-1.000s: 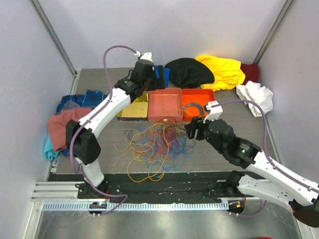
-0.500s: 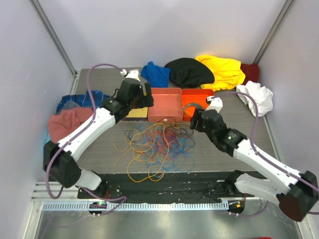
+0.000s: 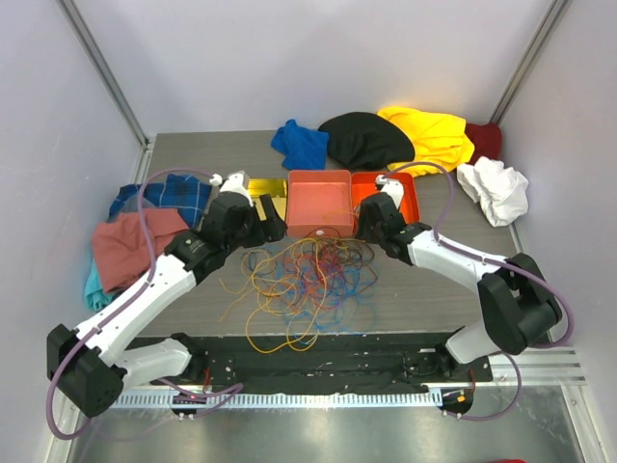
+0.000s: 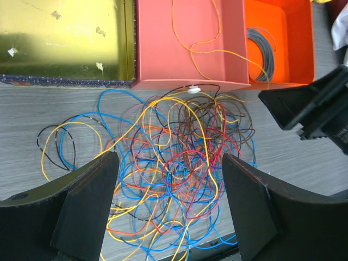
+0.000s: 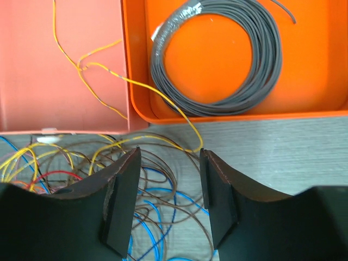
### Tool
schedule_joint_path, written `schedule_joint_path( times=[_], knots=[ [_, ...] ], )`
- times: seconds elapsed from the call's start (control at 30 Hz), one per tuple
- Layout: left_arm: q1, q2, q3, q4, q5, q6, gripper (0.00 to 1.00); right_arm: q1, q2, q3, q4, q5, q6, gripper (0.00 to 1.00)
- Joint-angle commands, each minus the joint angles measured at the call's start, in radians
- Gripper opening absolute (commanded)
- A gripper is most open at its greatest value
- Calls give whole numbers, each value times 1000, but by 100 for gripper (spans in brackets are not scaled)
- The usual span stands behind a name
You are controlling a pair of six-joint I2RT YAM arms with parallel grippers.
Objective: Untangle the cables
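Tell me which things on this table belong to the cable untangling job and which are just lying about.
Job: cables, tangled in front of the trays; one yellow strand trails into the salmon tray and orange tray.

Lying about: grey coil, gold tray, blue cloth, black cloth, yellow cloth, white cloth, plaid cloth, pink cloth.

We are seeing the cables lying mid-frame on the table, just below a row of three trays. The coiled ring is sitting inside the rightmost tray, and clothes are piling above the row.
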Motion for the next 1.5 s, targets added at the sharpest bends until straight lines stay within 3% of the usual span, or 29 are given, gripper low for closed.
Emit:
schedule_joint_path(
  times=[0.0, 0.23, 0.67, 1.03, 1.27, 1.33, 1.47],
  knots=[
    [-1, -71, -23, 14, 3, -27, 81, -5, 16, 34, 66, 22, 36, 54],
    [-2, -108, -77, 38, 29, -57, 80, -5, 10, -156, 369, 16, 168, 47],
    [-13, -114, -107, 58, 46, -60, 80, 50, -44, -314, 487, 128, 236, 51],
    [-30, -111, -117, 64, 40, -62, 80, 52, 27, -383, 696, 188, 253, 49],
    [-34, -100, -121, 64, 37, -60, 80, 50, 94, -393, 760, 198, 280, 40],
    [-38, -97, -121, 63, 35, -60, 79, 50, 99, -400, 773, 201, 286, 31],
    [-41, -88, -121, 60, 35, -60, 79, 52, 103, -409, 800, 221, 296, 25]
  ],
)
